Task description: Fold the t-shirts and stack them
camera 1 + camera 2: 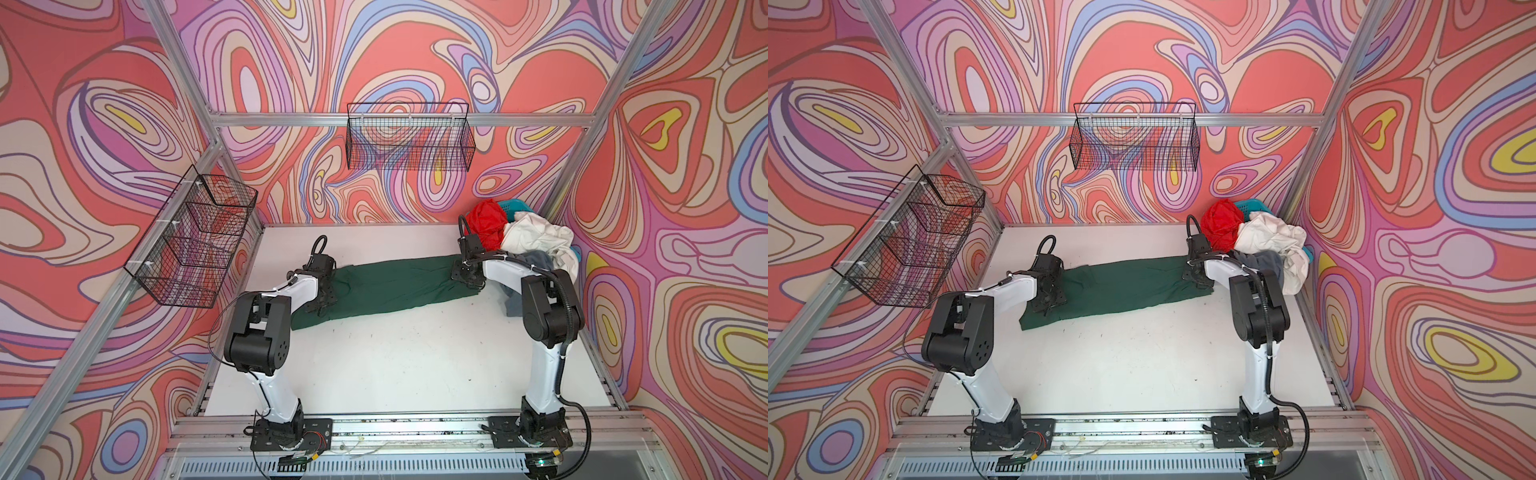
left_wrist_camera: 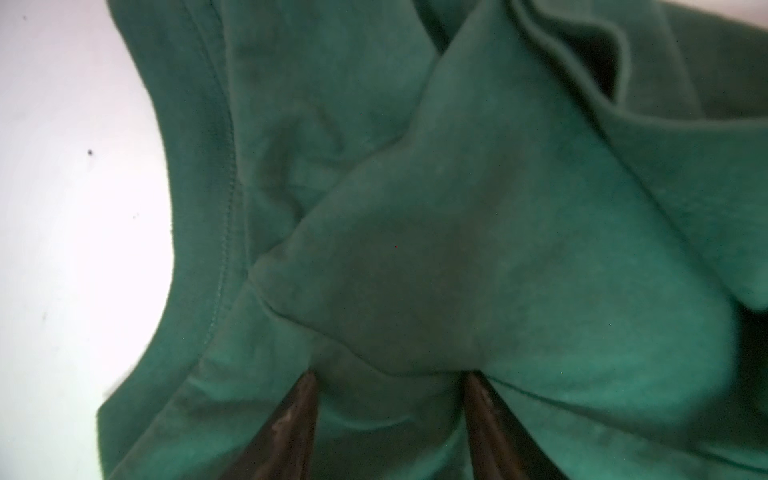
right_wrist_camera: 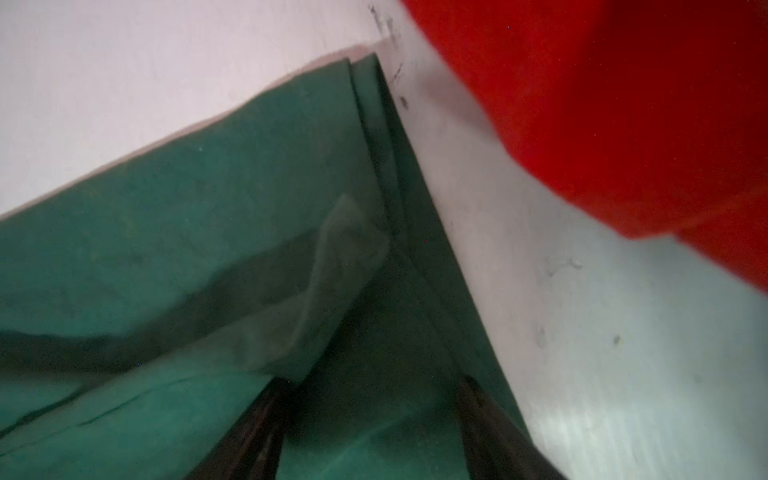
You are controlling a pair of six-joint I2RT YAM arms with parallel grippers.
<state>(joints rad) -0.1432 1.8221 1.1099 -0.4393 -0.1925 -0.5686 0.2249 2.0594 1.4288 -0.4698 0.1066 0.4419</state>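
Note:
A dark green t-shirt [image 1: 386,286] [image 1: 1121,286] lies folded into a long strip across the white table [image 1: 395,357]. At the strip's left end my left gripper [image 1: 322,291] [image 1: 1050,293] [image 2: 390,374] presses down, its jaws apart with a bulge of green cloth [image 2: 457,249] between them. My right gripper [image 1: 467,276] [image 1: 1196,274] [image 3: 374,380] sits on the right end near a corner of the green cloth [image 3: 208,249], jaws apart. Red [image 1: 486,224] [image 3: 644,104], off-white [image 1: 536,239] and grey-blue [image 1: 536,259] t-shirts are heaped at the back right.
A turquoise basket [image 1: 509,205] shows behind the heap of shirts in the back right corner. One black wire basket [image 1: 409,137] hangs on the back wall and another [image 1: 195,237] on the left wall. Aluminium frame rails border the table.

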